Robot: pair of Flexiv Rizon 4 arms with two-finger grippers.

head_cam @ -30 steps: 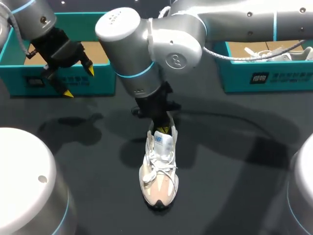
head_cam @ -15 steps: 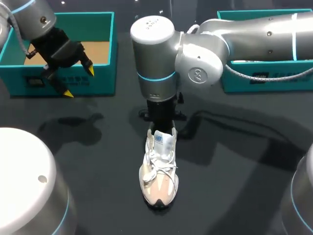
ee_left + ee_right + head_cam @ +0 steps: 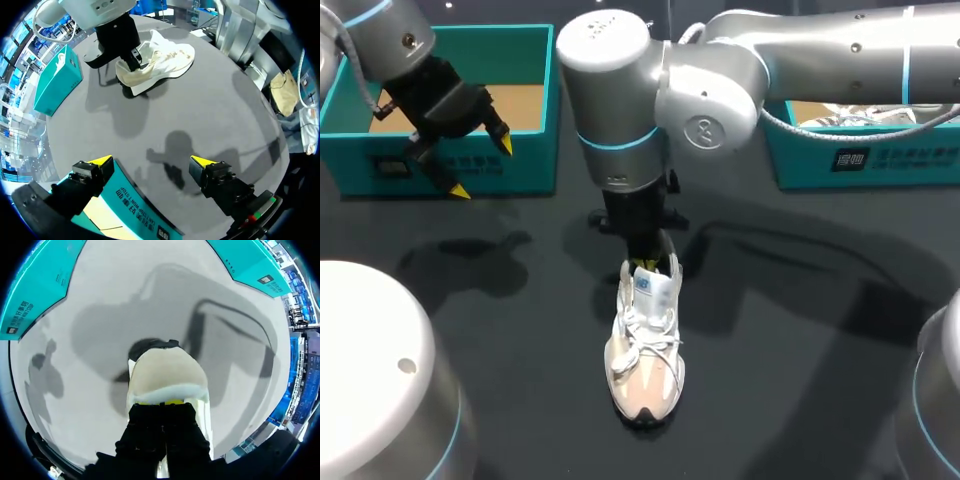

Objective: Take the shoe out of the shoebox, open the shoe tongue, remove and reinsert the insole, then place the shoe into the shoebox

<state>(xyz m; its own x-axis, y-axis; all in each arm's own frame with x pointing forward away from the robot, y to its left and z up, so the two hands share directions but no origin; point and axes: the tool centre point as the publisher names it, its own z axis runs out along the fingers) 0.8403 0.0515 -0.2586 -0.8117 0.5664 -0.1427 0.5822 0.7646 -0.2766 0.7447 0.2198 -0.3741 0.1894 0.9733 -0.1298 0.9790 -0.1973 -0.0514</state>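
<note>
The white and cream shoe (image 3: 645, 345) lies on the black table (image 3: 800, 330) mid-view, toe toward the near edge, its tongue (image 3: 655, 288) standing up. My right gripper (image 3: 657, 265) comes straight down onto the heel end. In the right wrist view its yellow tips (image 3: 162, 402) are pressed together just inside the padded heel collar of the shoe (image 3: 167, 372); anything pinched between them is hidden. My left gripper (image 3: 482, 167) hangs open and empty over the front wall of the left teal shoebox (image 3: 525, 165), far from the shoe (image 3: 160, 57). Its fingers (image 3: 102, 161) stand wide apart.
A second teal shoebox (image 3: 890, 160) at the back right holds another white shoe (image 3: 880, 115). The right arm's thick elbow (image 3: 620, 90) looms over the table's back middle. Silver arm bases (image 3: 370, 370) fill both near corners. Bare table lies on both sides of the shoe.
The right arm's elbow has swung right, then back left above the shoe, while its gripper stayed at the heel. The shoe and the left arm have not moved.
</note>
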